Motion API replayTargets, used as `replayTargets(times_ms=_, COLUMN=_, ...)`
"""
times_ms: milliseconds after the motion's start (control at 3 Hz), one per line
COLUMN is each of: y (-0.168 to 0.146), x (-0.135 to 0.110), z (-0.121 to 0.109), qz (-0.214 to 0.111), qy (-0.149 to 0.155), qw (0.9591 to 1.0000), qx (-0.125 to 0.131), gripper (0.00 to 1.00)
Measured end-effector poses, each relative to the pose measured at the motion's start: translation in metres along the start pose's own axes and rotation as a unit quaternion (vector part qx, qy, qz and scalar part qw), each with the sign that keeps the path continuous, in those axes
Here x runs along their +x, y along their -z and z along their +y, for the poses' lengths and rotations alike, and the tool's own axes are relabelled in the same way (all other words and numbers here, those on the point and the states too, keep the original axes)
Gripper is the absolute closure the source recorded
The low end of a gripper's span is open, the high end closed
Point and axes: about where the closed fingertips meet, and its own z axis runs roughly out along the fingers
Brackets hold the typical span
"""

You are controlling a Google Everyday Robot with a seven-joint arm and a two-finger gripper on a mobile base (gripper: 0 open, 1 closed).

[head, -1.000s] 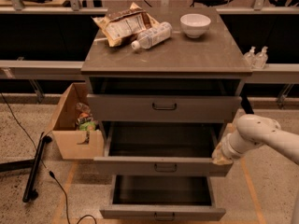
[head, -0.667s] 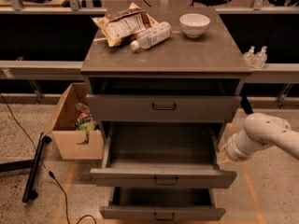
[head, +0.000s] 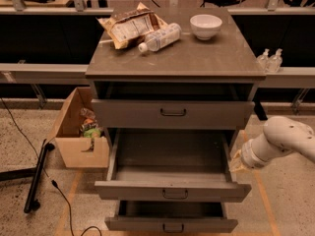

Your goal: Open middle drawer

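Mid drawer sits pulled well out, btwn top drawer and bottom drawer. My gripper is at its 3 o'clock, just beside the R side wall; grip state can't tell. Box at 9 o'clock.

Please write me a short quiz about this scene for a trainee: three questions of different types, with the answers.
1. True or false: the middle drawer is shut.
2. Where is the gripper? A) at the top drawer B) at the middle drawer's right side C) in the box
3. Fill in: on the cabinet top, a white ___ stands to the right of the bottle.
Key: 1 false, it is open; 2 B; 3 bowl.
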Motion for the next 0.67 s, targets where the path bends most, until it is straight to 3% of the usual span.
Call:
replayTargets(times_ms=333, y=-0.007, x=-0.010, z=-0.004, qz=-0.018, qy=0.012, qw=0.9998, qx=0.000, gripper=0.90)
replayTargets(times_ms=667, y=-0.025, x=-0.022, z=-0.015, qz=-0.031, qy=0.022, qw=0.9993, qx=0.001, gripper=1.00)
